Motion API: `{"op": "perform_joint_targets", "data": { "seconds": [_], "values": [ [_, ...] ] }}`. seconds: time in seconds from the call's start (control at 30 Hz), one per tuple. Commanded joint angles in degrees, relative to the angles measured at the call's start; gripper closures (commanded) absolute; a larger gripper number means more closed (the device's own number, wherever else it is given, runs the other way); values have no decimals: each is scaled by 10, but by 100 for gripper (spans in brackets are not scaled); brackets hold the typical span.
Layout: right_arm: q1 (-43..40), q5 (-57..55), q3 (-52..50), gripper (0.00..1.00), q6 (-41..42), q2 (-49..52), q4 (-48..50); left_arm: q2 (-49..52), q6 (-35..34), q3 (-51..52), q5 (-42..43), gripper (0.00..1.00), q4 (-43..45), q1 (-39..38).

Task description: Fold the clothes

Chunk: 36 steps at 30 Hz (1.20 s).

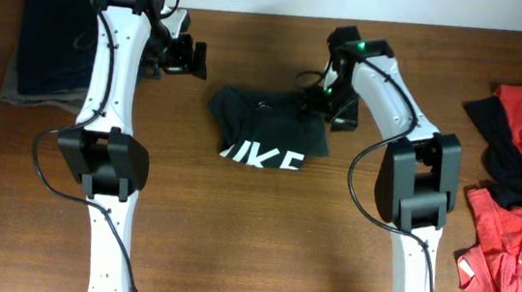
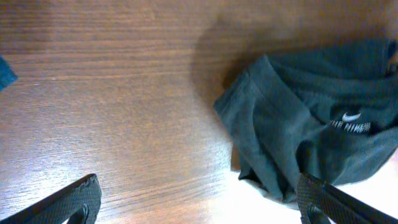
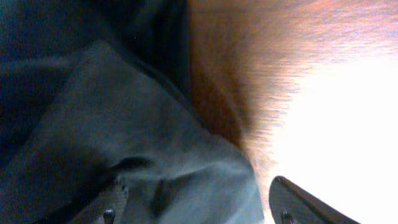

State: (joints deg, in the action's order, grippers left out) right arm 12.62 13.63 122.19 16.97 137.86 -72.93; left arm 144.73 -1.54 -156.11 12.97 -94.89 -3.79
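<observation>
A black Nike shirt (image 1: 265, 130) lies crumpled on the wooden table at centre back. It also shows in the left wrist view (image 2: 298, 130) and fills much of the right wrist view (image 3: 112, 124). My left gripper (image 1: 189, 57) is open and empty, just left of the shirt above bare wood; its fingertips (image 2: 199, 205) are wide apart. My right gripper (image 1: 329, 103) is open at the shirt's right edge, its fingers (image 3: 199, 202) straddling a fold of the cloth, not closed on it.
A stack of folded dark and grey clothes (image 1: 48, 41) lies at the back left. A heap of red and black garments (image 1: 518, 193) lies at the right edge. My arm bases stand at the front.
</observation>
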Motion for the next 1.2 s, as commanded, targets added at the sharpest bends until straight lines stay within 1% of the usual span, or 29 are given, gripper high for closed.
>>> {"op": "perform_joint_targets", "data": {
  "seconds": [0.0, 0.1, 0.17, 0.27, 0.33, 0.37, 0.5, 0.57, 0.63, 0.73, 0.93, 1.0, 1.03, 1.17],
  "values": [
    [-16, -50, 64, 21, -6, -9, -42, 8, 45, -3, 17, 1, -7, -3],
    [-30, -73, 125, 20, -6, -9, -105, 8, 45, -3, 57, 1, -15, -4],
    [-39, -72, 160, 19, -7, -9, -133, 8, 45, -3, 68, 1, -15, -6],
    [-45, -52, 182, 18, -68, -9, -136, 8, 44, -3, 68, 1, 5, -8],
    [-45, -53, 181, 18, -82, -8, -123, 8, 42, -3, 68, 1, 16, -9],
    [-44, -53, 179, 25, -83, -6, -113, 8, 41, -3, 68, 1, 18, -9],
    [-42, -42, 169, 74, -82, 3, -39, 8, 41, -3, 68, 1, 28, -9],
    [-40, -6, 169, 95, -82, 12, 9, 8, 41, -3, 68, 1, 29, -9],
    [-39, 37, 167, 96, -82, 21, 53, 8, 41, -3, 68, 1, 26, -9],
    [-33, 55, 167, 96, -73, 32, 89, 8, 42, -3, 68, 1, 22, -9],
    [-13, 55, 164, 96, -70, 60, 111, 8, 42, -3, 68, 1, 28, -9],
    [-7, 55, 159, 96, -55, 68, 120, 8, 42, -3, 68, 1, 34, -9],
    [-3, 55, 159, 96, -43, 70, 121, 8, 42, -3, 68, 1, 39, -9],
    [13, 55, 154, 96, -43, 78, 120, 8, 42, -3, 68, 1, 71, -9]
  ]
}}
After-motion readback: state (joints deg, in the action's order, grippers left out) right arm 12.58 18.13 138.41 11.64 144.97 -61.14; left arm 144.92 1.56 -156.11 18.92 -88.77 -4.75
